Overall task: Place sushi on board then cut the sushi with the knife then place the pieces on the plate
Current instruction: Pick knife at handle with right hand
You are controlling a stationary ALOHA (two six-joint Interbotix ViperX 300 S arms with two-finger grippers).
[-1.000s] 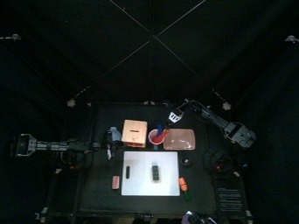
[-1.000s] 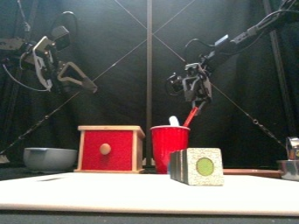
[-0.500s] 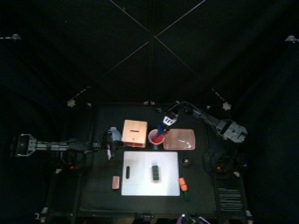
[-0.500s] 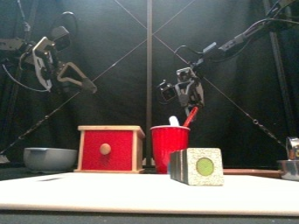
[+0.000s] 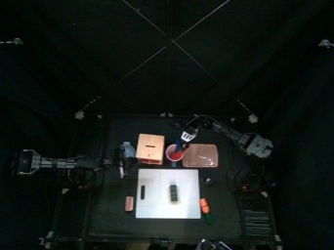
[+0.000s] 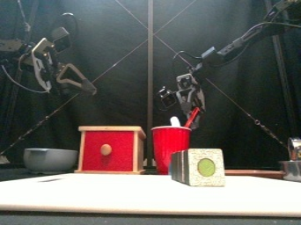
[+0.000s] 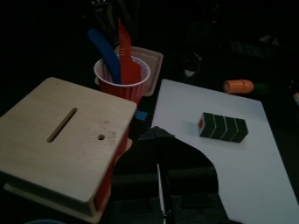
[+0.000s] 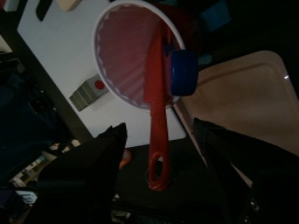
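R claw (image 8: 160,131) is hovering over the red cup (image 6: 171,148). Its jaws are standing apart w/ the red knife (image 8: 156,122) handle btwn them, not clamped on it. In the same cup, the blue knife (image 8: 181,70) is leaning beside the red one. On the white cutting board (image 5: 189,181) the sushi roll (image 5: 174,192) is lying near the middle. Behind the board, the pink tray (image 5: 200,156) is sitting just R of the cup and the wooden box (image 5: 150,148) just L of it. L claw (image 6: 70,81) is hanging in the air at far L, high above the surface (image 5: 111,220); it's together.
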